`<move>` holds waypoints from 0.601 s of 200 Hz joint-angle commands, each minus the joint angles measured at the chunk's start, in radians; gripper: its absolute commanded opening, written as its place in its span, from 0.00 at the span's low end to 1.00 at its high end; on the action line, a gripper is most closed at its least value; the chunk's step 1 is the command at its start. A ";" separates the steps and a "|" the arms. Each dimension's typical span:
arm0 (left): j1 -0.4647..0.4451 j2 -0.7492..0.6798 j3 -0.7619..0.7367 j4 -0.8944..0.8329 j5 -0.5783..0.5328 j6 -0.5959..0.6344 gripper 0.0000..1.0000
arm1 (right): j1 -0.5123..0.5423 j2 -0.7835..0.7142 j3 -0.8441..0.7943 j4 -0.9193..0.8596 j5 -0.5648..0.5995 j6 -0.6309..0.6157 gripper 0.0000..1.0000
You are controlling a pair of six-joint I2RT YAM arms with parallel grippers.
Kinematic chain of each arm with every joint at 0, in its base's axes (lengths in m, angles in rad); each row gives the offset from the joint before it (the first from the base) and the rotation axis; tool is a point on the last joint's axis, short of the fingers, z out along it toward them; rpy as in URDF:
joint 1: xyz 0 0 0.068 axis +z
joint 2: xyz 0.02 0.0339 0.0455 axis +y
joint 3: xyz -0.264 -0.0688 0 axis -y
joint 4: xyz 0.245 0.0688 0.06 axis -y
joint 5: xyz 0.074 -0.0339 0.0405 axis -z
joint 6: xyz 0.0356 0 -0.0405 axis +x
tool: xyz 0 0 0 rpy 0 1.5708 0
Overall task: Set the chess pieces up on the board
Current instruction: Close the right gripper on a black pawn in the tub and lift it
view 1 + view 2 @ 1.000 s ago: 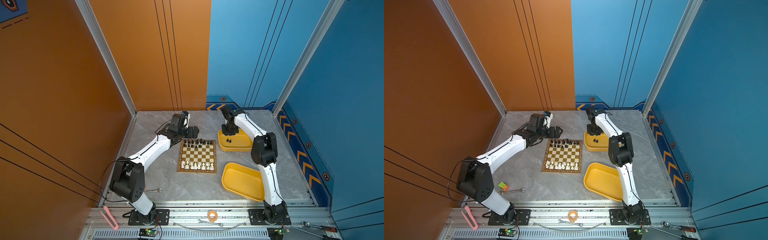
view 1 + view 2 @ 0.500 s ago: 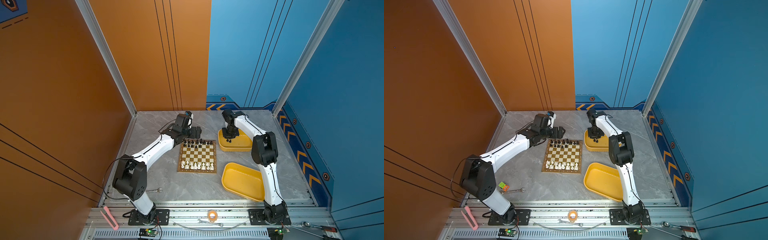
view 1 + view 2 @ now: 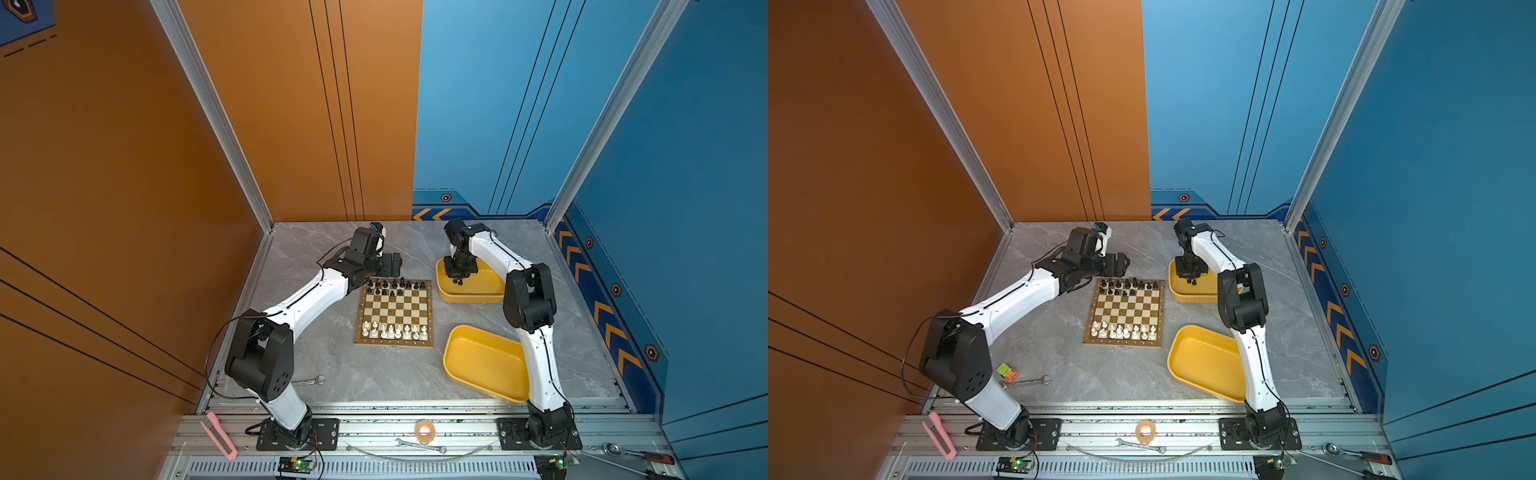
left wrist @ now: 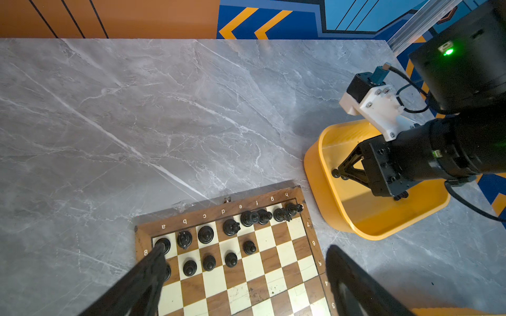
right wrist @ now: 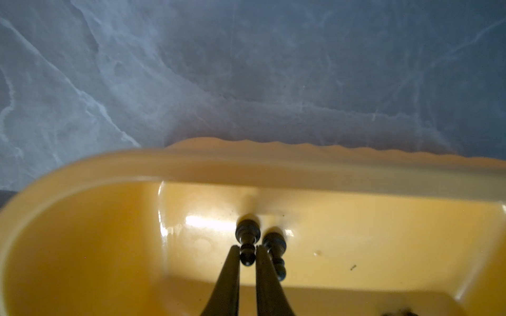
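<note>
Right hand (image 5: 247, 254) nipped narrow on a black pawn (image 5: 247, 235) lying in the yellow tray (image 5: 82, 169) — second pawn (image 5: 274, 242) just beside may drag along. Left hand (image 4: 246, 250) wide, empty, over the board (image 4: 216, 281) — could topple standing pieces (image 4: 206, 234)

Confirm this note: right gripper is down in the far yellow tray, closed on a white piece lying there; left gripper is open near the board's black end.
Not quite: the piece is black, not white. The right wrist view shows the right gripper pinching a black piece lying in the far yellow tray. The left gripper is open near the black end of the board, as noted.
</note>
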 commanded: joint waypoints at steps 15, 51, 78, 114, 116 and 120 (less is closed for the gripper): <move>-0.007 -0.001 0.038 -0.031 -0.029 -0.003 0.92 | -0.006 0.008 -0.013 0.009 -0.024 -0.009 0.14; -0.007 -0.016 0.028 -0.034 -0.038 0.003 0.92 | -0.005 0.007 -0.017 0.017 -0.022 -0.004 0.16; -0.005 -0.028 0.020 -0.038 -0.045 0.009 0.92 | -0.003 0.011 -0.018 0.020 -0.021 -0.003 0.16; -0.005 -0.041 0.013 -0.046 -0.048 0.011 0.92 | 0.003 0.002 -0.018 0.023 -0.011 0.000 0.08; -0.005 -0.043 0.013 -0.045 -0.049 0.012 0.92 | 0.003 0.001 -0.018 0.024 -0.011 0.000 0.08; -0.005 -0.044 0.013 -0.046 -0.049 0.014 0.92 | 0.004 -0.001 -0.016 0.024 -0.012 0.002 0.07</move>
